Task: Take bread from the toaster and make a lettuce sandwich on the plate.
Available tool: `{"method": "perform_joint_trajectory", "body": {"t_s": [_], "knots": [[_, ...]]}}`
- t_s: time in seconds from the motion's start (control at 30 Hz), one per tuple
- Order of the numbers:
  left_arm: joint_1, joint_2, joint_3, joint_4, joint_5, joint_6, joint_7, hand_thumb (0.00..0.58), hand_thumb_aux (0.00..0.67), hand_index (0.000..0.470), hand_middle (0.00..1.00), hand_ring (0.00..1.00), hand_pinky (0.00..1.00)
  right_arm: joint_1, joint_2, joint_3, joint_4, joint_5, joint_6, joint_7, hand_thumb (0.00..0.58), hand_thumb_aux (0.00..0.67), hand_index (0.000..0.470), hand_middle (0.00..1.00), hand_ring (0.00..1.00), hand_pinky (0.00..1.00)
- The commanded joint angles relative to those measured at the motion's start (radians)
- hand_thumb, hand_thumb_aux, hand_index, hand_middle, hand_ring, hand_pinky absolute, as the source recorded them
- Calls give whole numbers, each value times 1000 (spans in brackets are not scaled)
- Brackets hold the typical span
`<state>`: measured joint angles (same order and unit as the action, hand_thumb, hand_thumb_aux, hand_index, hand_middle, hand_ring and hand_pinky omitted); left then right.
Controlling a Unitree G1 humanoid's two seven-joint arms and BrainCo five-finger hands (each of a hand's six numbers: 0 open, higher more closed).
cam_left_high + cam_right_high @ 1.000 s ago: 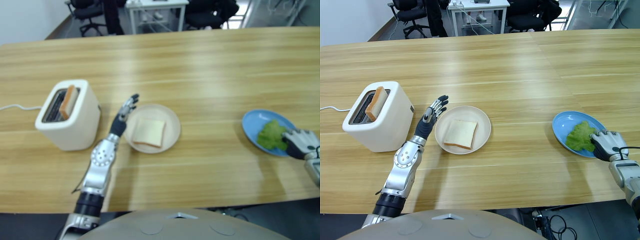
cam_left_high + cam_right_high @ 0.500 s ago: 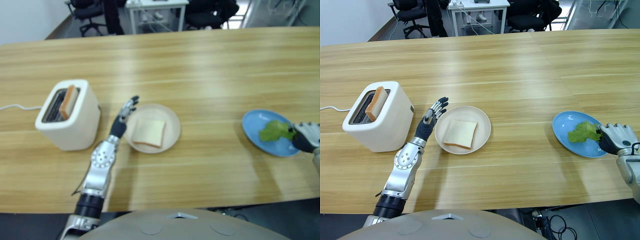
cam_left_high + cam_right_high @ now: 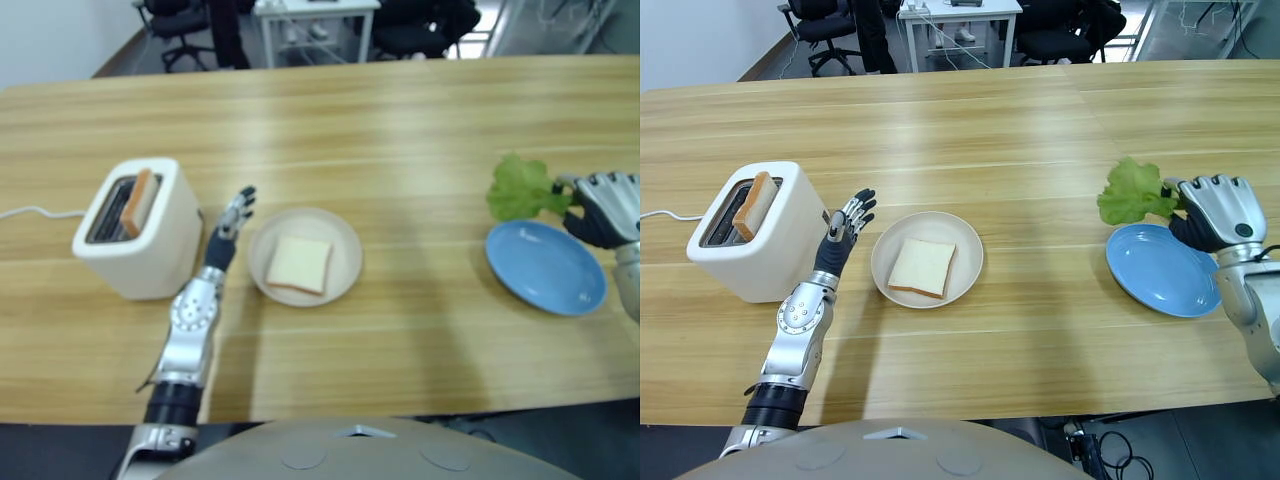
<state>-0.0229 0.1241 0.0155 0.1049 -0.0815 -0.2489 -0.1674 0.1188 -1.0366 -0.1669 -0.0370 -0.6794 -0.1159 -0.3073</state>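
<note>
Above blue plate (image 3: 1165, 275) — right hand (image 3: 1212, 212) aloft, clasping lettuce (image 3: 1132, 192) — left hand (image 3: 845, 222) splayed

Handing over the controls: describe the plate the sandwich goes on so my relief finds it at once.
On the long wooden table, look just right of the white toaster, past the open left hand. There sits a round cream plate with one slice of bread lying on it. The other plate, far right by the right hand holding lettuce, is blue and bare.
</note>
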Motion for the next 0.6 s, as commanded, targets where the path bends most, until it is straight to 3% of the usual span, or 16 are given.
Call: {"method": "perform_joint_trajectory", "body": {"t_s": [0.03,0.23,0.6], "knots": [[-27,-8,48,55,-35,0,13,0,0,0,0,0,0,-78,60,37,-85,-12,10,60,580,670,460,1000,1000,1000],[-74,-13,78,119,-34,-26,26,0,0,0,0,0,0,-253,273,238,-113,-84,2,135,580,670,460,1000,1000,1000],[-87,-30,72,140,-27,-40,24,0,0,0,0,0,0,-386,583,575,184,-229,-65,120,580,670,460,1000,1000,1000]]}}
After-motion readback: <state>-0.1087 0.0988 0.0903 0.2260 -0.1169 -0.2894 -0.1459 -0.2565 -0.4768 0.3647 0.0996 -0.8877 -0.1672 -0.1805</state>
